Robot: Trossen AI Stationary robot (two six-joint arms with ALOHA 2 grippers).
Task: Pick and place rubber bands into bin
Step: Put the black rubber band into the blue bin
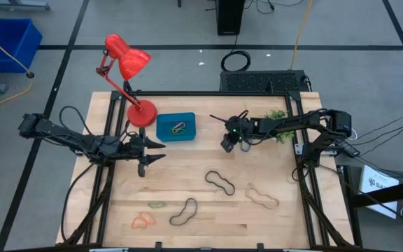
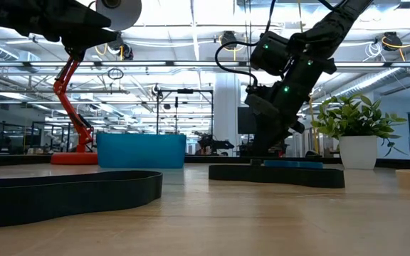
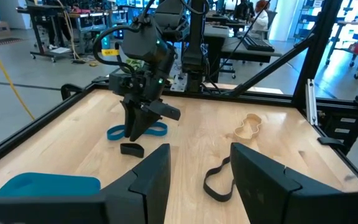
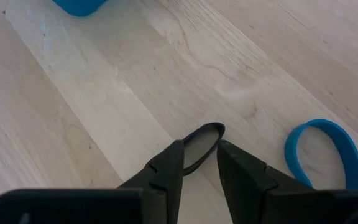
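Rubber band [image 4: 199, 144], small black loop, between right gripper's [image 4: 199, 163] slightly parted jaws.

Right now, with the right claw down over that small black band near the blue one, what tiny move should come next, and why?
Probably close the right claw fully. The black band lies between its fingers on the wood, the blue band lies apart, and the bin waits nearby.
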